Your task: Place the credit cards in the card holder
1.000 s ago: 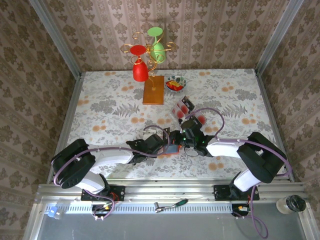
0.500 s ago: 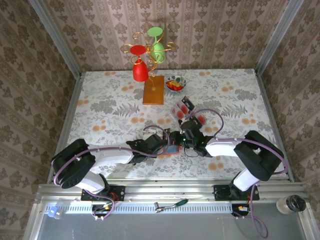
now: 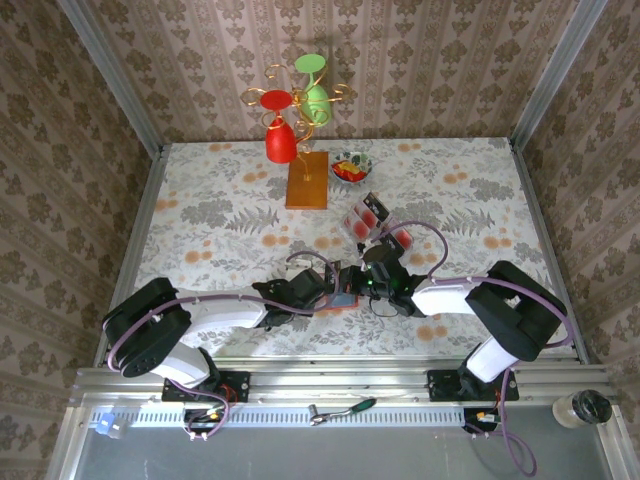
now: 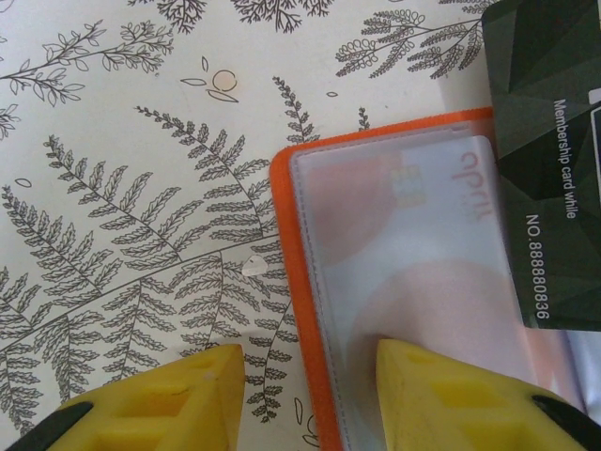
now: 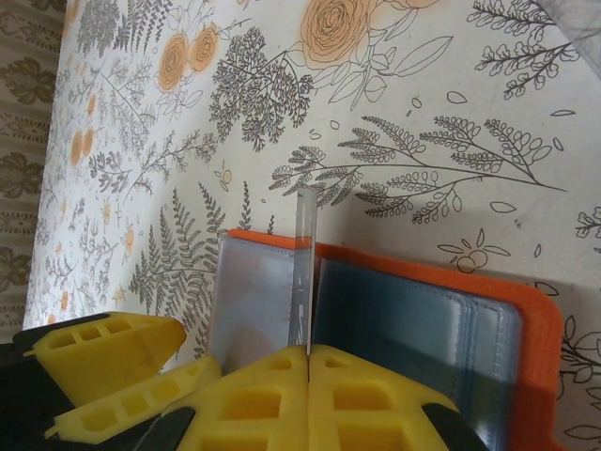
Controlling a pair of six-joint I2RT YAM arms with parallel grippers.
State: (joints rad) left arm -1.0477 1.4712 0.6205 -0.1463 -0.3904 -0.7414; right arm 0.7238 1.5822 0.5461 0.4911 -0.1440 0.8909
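A thin, stiff, slick black credit card (image 4: 549, 122) is pinched by its edge in the closed right gripper (image 5: 308, 366) above the flat orange card holder (image 4: 394, 282), seemingly pinned to the table (image 4: 141, 188) by the parted left gripper (image 4: 310, 404).

The card holder (image 4: 299, 310) runs off the bottom and right of my left wrist view, and the bottom edge cuts my left tool (image 4: 308, 355). The black card (image 4: 554, 122) is cropped at the upper right. In the right wrist view my right tool (image 5: 308, 362) hides the holder's lower part. The pinched card (image 5: 305, 254) stands edge-on, so its face is unreadable.
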